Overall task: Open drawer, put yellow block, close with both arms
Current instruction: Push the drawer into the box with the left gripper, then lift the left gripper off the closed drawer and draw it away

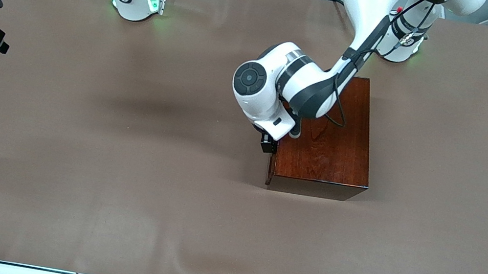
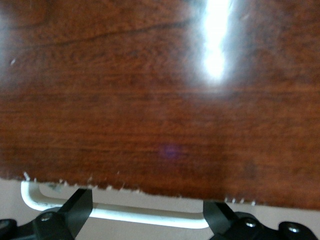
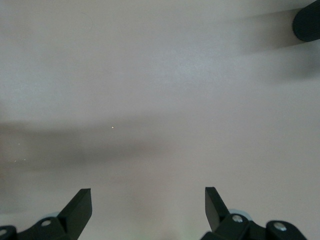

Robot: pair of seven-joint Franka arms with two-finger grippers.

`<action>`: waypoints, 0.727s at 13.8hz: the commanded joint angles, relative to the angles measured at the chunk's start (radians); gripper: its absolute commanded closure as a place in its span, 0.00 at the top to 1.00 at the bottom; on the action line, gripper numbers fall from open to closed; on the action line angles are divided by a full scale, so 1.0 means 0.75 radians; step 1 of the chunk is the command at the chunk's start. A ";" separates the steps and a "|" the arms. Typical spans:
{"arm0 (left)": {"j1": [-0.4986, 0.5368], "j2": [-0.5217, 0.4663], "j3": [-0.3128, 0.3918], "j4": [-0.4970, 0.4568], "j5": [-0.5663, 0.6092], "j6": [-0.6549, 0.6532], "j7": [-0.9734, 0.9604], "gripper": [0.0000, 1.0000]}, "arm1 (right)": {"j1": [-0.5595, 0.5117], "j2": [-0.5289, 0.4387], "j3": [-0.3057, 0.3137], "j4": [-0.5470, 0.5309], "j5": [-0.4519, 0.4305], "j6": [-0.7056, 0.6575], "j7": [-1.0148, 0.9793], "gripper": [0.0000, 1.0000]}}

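Toward the left arm's end of the table, the dark wooden box [image 1: 330, 141] sits with its drawer shut. The left gripper [image 1: 268, 145] hangs at the box's side facing the right arm's end, jaws open along the length of the white handle [image 2: 120, 212], probably to pull it. The yellow block is nowhere in view. The right gripper [image 3: 147, 210] waits over bare cloth, jaws wide open and empty. A wrinkled brown cloth [image 1: 93, 181] covers the table; aluminium framing stands at its corners.
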 commanded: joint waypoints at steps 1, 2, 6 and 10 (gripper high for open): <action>0.004 -0.018 0.043 -0.006 0.054 -0.053 0.026 1.00 | -0.016 0.000 0.018 0.009 -0.022 -0.005 0.000 1.00; 0.006 -0.022 0.043 -0.004 0.054 -0.055 0.027 1.00 | -0.016 0.002 0.018 0.009 -0.022 -0.005 0.000 1.00; 0.014 -0.097 0.037 0.004 0.046 -0.045 0.033 1.00 | -0.014 0.000 0.016 0.009 -0.022 -0.005 0.000 1.00; 0.069 -0.206 0.068 0.010 0.038 -0.002 0.045 1.00 | -0.016 0.000 0.018 0.009 -0.022 -0.005 0.000 1.00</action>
